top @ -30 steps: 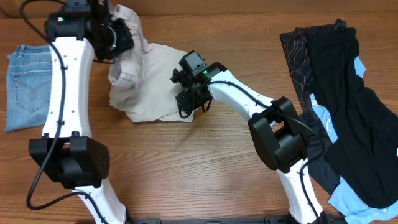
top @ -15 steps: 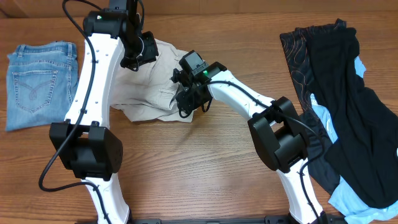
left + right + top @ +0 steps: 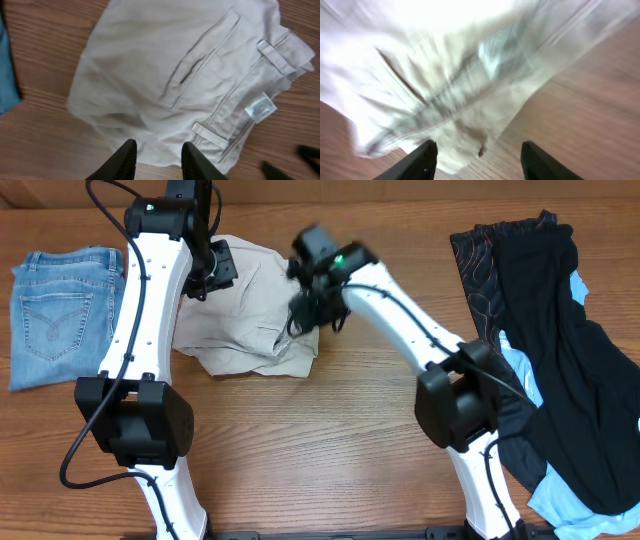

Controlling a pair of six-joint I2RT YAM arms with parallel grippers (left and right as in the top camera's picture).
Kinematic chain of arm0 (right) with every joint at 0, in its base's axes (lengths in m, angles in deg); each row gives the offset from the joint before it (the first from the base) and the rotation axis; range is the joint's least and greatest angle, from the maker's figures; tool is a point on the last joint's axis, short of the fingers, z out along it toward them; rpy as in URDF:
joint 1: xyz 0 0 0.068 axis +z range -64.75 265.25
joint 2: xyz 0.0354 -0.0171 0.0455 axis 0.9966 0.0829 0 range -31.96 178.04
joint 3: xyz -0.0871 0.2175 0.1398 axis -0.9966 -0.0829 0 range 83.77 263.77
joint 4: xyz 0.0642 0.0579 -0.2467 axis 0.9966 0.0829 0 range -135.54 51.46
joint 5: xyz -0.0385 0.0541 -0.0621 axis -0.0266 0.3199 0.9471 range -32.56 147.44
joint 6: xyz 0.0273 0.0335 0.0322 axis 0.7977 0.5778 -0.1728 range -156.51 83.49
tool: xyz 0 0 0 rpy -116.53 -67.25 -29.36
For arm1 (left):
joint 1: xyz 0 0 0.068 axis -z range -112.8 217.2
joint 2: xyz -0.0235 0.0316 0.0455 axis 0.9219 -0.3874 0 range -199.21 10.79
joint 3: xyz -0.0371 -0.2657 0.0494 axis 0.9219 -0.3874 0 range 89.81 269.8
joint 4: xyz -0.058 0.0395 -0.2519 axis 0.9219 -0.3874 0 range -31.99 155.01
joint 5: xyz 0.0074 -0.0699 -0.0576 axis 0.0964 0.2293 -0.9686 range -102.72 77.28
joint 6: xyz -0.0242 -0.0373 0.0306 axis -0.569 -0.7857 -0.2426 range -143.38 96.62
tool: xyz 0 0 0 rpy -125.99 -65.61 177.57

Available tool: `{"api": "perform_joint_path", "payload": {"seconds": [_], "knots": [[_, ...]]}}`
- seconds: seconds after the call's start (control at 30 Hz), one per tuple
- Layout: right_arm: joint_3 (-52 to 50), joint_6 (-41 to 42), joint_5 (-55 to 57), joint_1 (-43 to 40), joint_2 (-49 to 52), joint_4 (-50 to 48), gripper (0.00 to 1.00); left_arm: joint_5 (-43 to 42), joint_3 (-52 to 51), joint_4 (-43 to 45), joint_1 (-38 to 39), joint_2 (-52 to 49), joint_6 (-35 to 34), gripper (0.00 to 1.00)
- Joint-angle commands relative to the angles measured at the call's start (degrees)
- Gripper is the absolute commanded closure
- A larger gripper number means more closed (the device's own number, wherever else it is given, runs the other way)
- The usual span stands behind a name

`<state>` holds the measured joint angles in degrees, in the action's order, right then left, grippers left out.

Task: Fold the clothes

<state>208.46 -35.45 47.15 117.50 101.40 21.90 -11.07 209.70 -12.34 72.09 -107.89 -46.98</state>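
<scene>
Right now the beige shorts lie rumpled on the wooden bench, in the upper middle of the overhead frame, somewhat left of centre. In the left wrist view they show a slit pocket, a belt loop and a small white label near the waistband. The left end effector hangs over the upper-left edge of the shorts with its fingers a narrow way apart and nothing between them. The right end effector is above the shorts' right edge, blurred, with fingers spread wide and empty. Folded blue jeans lie at the far left of the overhead frame. A heap of black, patterned and sky-blue garments fills the right side.
</scene>
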Motion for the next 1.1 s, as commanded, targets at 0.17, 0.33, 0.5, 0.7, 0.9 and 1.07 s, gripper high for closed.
{"api": "perform_joint_path", "payload": {"seconds": [0.17, 0.33, 0.5, 0.7, 0.9, 1.07], "knots": [[0.8, 5.1, -12.5, 1.2, -0.2, -2.8, 0.41, 3.0, 1.0, -0.5, 0.0, -0.1, 1.3, 0.66], [-6.4, 7.4, -12.5, 2.0, 0.2, -10.8, 0.40, 3.0, 1.0, -1.2, 0.0, -0.1, 1.3, 0.66], [-14.6, 9.9, -12.6, 2.0, 0.3, -19.1, 0.40, 3.0, 1.0, -3.4, 0.0, -0.1, 1.3, 0.66], [-16.7, 9.9, -18.4, 2.1, 0.3, -25.2, 0.41, 3.0, 1.0, -6.1, 0.0, -0.1, 1.3, 0.62], [-16.7, 10.2, -18.3, 2.8, 0.3, -28.7, 0.55, 3.2, 0.5, -11.5, 0.0, -0.1, -0.2, 0.60], [-16.7, 11.5, -18.3, 2.7, 0.3, -31.4, 0.93, 3.3, -6.6, -10.8, -0.2, -0.1, -2.2, 0.60]]}}
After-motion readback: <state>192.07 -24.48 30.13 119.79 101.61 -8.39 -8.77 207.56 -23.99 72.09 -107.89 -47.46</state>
